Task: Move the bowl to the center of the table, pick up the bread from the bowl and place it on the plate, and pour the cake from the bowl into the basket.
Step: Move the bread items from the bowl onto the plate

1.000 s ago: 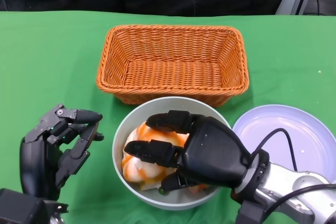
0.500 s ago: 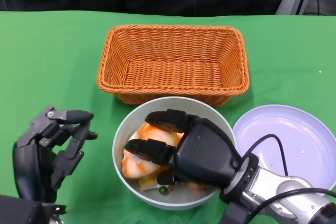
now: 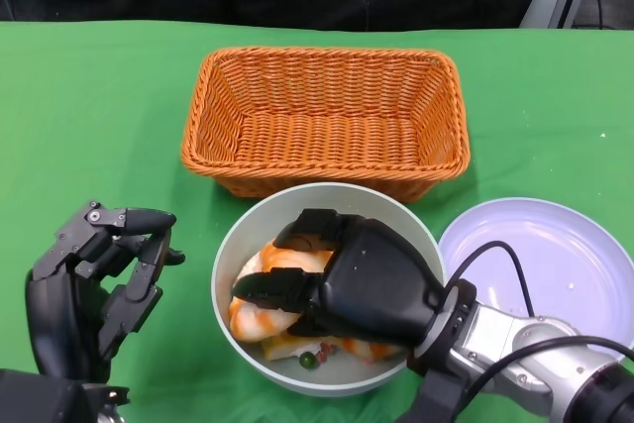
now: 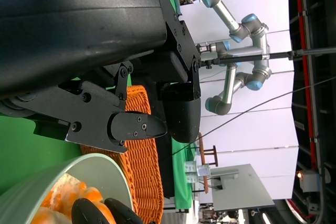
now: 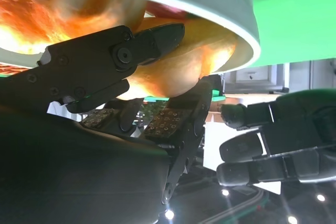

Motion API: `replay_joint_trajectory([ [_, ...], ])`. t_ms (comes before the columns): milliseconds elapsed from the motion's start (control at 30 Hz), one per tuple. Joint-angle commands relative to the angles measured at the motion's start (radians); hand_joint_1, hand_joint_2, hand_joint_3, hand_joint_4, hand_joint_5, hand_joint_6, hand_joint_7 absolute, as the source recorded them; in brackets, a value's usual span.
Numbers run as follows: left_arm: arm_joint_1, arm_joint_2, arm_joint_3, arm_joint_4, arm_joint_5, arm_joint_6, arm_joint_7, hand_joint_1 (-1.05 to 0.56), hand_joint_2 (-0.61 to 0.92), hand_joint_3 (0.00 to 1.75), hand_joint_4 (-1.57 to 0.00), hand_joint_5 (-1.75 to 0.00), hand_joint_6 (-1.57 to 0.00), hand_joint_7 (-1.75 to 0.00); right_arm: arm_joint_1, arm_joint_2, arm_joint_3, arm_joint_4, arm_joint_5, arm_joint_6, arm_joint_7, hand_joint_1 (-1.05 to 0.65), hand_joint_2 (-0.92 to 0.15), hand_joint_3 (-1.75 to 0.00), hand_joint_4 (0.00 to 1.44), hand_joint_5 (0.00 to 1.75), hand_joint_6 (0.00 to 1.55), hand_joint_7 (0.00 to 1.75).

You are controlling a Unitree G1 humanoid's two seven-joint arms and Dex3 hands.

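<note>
bowl (image 3: 238, 250) looks centred already | right hand (image 3: 367, 289) fingers (image 3: 272, 289) curled on bread (image 3: 260, 316), not lifted yet | left hand (image 3: 94, 289) fingers closed, empty | plate (image 3: 575, 255) bare, cake pour into basket (image 3: 327, 116) still to do

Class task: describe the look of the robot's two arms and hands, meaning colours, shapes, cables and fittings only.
Both the left hand and the right hand are glossy black, with rounded shells, jointed fingers and visible screws. The right hand's silver metal forearm carries looping black cables. Perforated pads show on the inner fingers in the right wrist view.

green table (image 3: 89, 106) | on it: basket (image 3: 325, 118), bowl (image 3: 234, 245), plate (image 3: 565, 260)
</note>
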Motion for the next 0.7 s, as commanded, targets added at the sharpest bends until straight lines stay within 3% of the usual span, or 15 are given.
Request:
replay_joint_trajectory([
  [33,-0.005,0.012,0.012,0.014,0.02,-0.019,0.025,-0.12,0.91,0.34,-0.77,-1.4,-0.84,-1.0,-0.015,-0.004,0.02,0.062,0.009,-0.036,-0.028,-0.31,-0.83,0.0,0.97,0.89,1.19,0.1],
  [367,-0.009,0.016,0.01,0.033,0.028,-0.038,0.026,-0.12,0.91,0.35,-0.76,-1.41,-0.84,-0.99,-0.048,0.017,0.025,0.14,0.028,-0.082,-0.124,-0.27,-0.85,0.0,0.84,1.24,1.25,0.07],
  [500,-0.01,0.018,0.013,0.043,0.033,-0.038,0.033,-0.12,0.91,0.34,-0.76,-1.41,-0.84,-1.0,-0.063,0.024,0.011,0.157,0.043,-0.114,-0.183,-0.23,-0.88,-0.01,0.83,1.31,1.26,0.09],
  [600,-0.01,0.014,0.012,0.039,0.026,-0.033,0.031,-0.12,0.92,0.32,-0.76,-1.42,-0.85,-1.0,-0.067,0.025,-0.013,0.161,0.089,-0.166,-0.187,-0.24,-0.87,0.0,0.78,1.26,1.24,0.08],
  [700,-0.014,0.015,0.013,0.046,0.027,-0.038,0.033,-0.12,0.92,0.31,-0.77,-1.43,-0.85,-1.0,-0.071,0.028,-0.043,0.165,0.134,-0.214,-0.205,-0.24,-0.87,-0.01,0.86,1.04,1.24,0.08],
])
